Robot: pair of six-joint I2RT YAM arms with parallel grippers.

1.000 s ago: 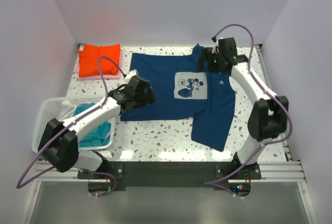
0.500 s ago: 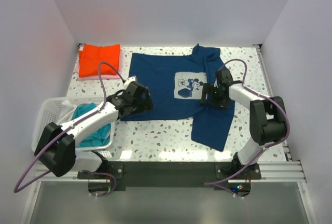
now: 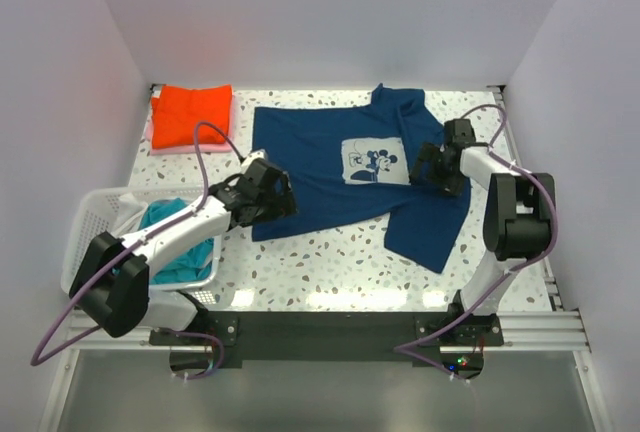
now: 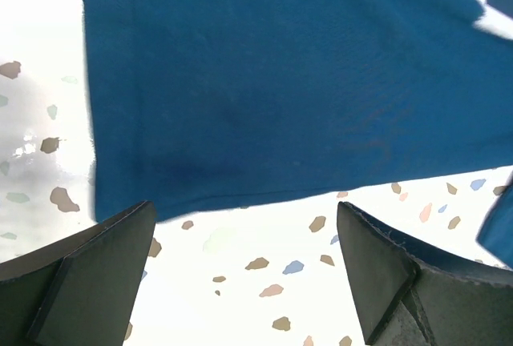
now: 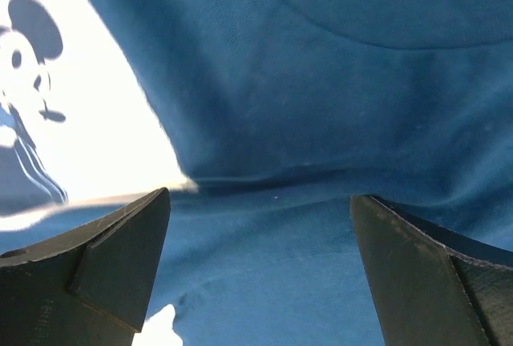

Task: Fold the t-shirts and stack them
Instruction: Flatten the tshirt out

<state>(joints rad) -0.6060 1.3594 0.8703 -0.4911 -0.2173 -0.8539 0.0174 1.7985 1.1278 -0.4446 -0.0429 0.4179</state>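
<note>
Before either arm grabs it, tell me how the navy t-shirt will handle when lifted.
The navy t-shirt will probably sag and drape; it lies limp, creased beside the print. A push would likely bunch it rather than slide it whole across the table.

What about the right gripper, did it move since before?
Yes. The right gripper came nearer from the table's far edge, now over the navy t-shirt beside its print.

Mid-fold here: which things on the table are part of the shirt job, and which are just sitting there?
Part of the job:
- navy t-shirt, spread flat
- folded orange t-shirt, lying on a pink t-shirt
- teal t-shirt, in the basket

Just lying about:
- white basket
</note>
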